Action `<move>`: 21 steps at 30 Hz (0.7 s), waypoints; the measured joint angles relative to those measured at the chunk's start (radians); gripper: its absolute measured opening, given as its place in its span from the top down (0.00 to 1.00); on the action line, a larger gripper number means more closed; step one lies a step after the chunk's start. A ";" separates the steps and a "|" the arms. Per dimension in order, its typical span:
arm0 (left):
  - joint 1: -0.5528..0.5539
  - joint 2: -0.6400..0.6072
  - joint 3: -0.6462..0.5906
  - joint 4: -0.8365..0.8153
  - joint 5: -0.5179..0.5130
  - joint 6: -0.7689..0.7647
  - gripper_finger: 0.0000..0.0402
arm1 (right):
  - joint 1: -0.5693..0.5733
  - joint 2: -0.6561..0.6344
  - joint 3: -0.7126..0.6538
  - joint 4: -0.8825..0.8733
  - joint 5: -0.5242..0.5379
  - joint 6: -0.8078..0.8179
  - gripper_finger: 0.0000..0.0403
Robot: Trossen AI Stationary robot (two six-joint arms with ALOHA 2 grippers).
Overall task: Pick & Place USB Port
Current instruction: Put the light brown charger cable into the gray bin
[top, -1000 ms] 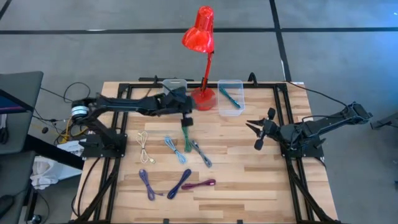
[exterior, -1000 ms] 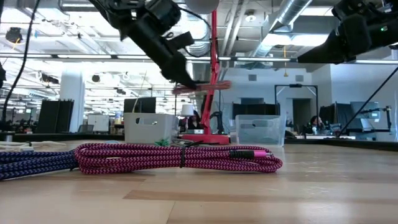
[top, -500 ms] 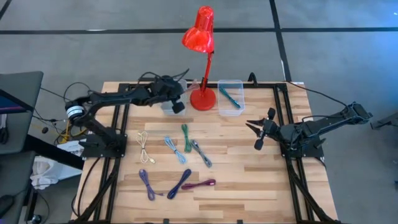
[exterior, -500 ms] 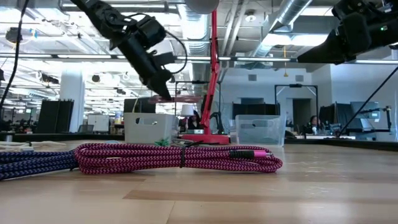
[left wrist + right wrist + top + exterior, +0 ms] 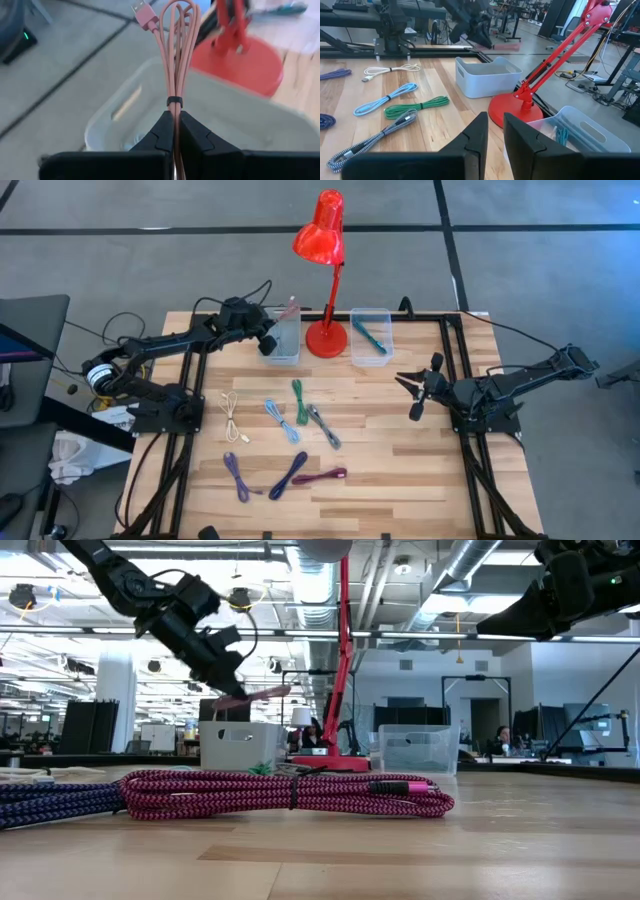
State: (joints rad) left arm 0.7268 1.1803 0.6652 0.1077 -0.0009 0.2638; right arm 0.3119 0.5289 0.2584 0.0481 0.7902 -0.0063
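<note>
A: Your left gripper (image 5: pixel 175 131) is clamped on the pink cable (image 5: pixel 176 55), pinching the bundle just below its black tie. It hangs over the grey bin (image 5: pixel 281 338) near the tabletop's far edge, left of the red lamp (image 5: pixel 325 275).

B: Risk from here?

A: The loops and the USB plug stick out well past the fingers, and from above the cable's tip shows over the bin's far rim. Release as it stands and you could drape it on the wall, or drop it off the tabletop's far edge.

B: The lamp?

A: Its base sits just beside the bin. Swing toward it and the free end may catch the stem.

B: Right side?

A: Your right gripper (image 5: pixel 417 388) waits near the tabletop's right edge, fingers slightly parted, holding nothing. Well apart; no clash likely.

B: The clear bin (image 5: pixel 370 335)?

A: It holds a teal cable (image 5: pixel 369 335). Judging by that, mixing bins is the other slip.
</note>
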 joint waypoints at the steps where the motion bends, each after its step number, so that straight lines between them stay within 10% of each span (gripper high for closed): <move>1: 0.009 0.009 -0.006 -0.001 0.016 -0.006 0.98 | 0.000 0.000 0.000 0.000 0.000 0.000 0.87; 21: 0.044 0.215 -0.022 0.109 0.103 -0.076 0.97 | 0.000 0.000 0.000 -0.003 0.020 -0.004 0.87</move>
State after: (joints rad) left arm 0.7704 1.3956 0.6434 0.2165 0.1024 0.1880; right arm 0.3119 0.5292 0.2584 0.0452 0.8104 -0.0105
